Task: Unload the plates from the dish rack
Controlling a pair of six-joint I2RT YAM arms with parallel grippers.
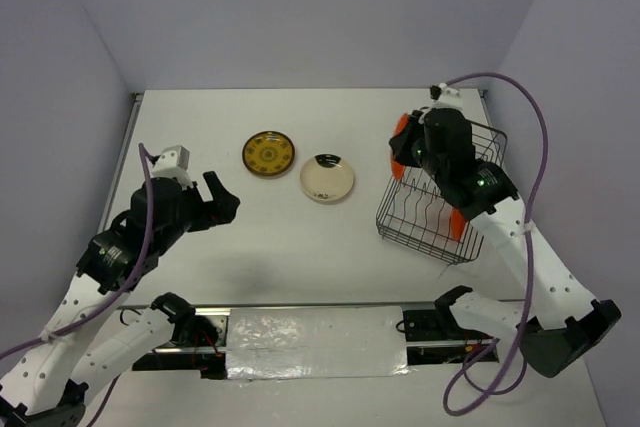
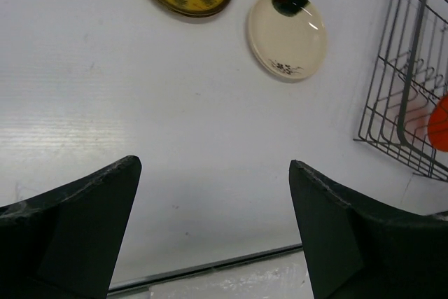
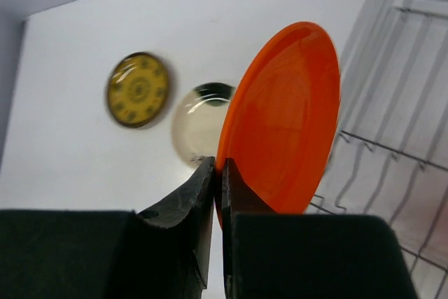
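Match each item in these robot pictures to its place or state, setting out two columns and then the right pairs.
1. yellow-brown patterned round plate
2. cream round plate
3. left end effector
4. right end effector

A. shut on the rim of a bright orange round plate
B. open, empty
C. flat on the white table, nearer the dark grey wire dish rack
D. flat on the table, farther from the rack

Pairs: 1-D, 2-C, 3-B, 4-A

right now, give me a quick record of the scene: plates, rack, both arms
dish rack: right side of table
on table: yellow patterned plate and cream plate, flat, side by side, not touching
held: orange plate, on edge, rim pinched in right jaws
in rack: second orange plate, only partly visible
left jaws: open, empty, over the table
right jaws: shut on orange plate at rack's left edge
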